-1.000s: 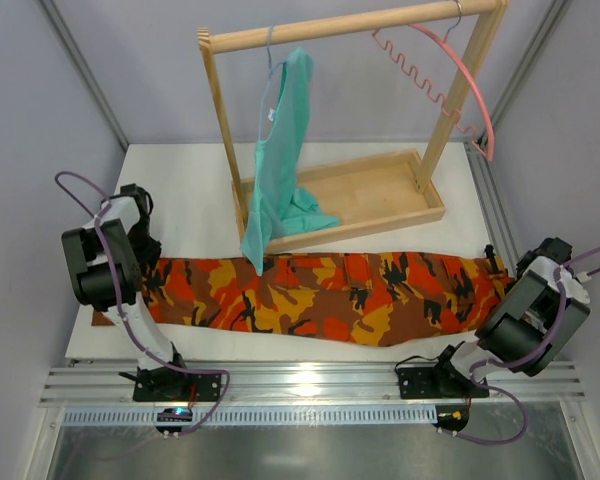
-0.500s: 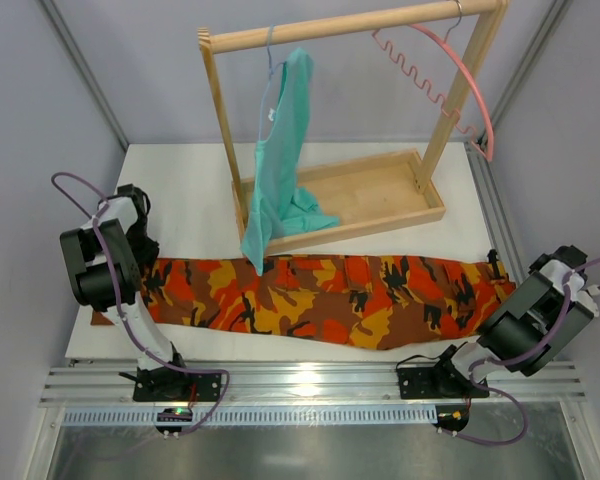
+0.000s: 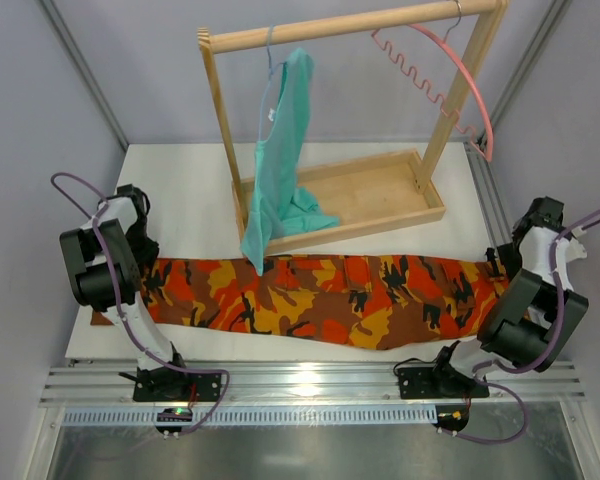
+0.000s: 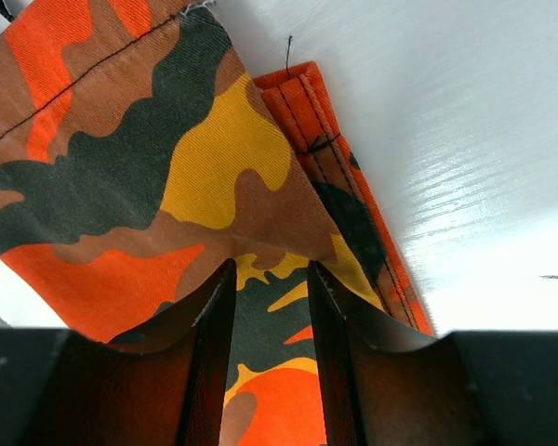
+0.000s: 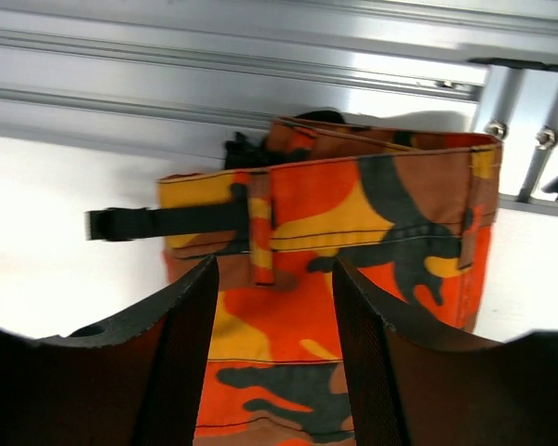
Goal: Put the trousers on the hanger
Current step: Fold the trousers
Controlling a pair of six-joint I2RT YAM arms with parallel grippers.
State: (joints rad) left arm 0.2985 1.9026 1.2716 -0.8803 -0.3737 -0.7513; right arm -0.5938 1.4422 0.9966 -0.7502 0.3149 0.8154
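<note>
The trousers (image 3: pixel 320 300) lie flat and stretched lengthwise across the near side of the bench (image 3: pixel 180 190), leg ends to the left, waistband (image 5: pixel 353 204) to the right. The left hand (image 4: pixel 270 283) stands part open at the leg end, though the close view leaves it uncertain whether it pinches a fold of the cloth there. The right hand (image 5: pixel 274 279) hangs spread above the waistband, touching nothing. The hanger (image 3: pixel 460 75) hangs from the wooden rack (image 3: pixel 350 30) behind, well apart from the cloth. The right hand should probably drop straight down, straddle both waistband layers clear of the black strap (image 5: pixel 158 221), and close firmly. Once the left hand is sure to have hold of the leg end too, both ends can be lifted level.
</note>
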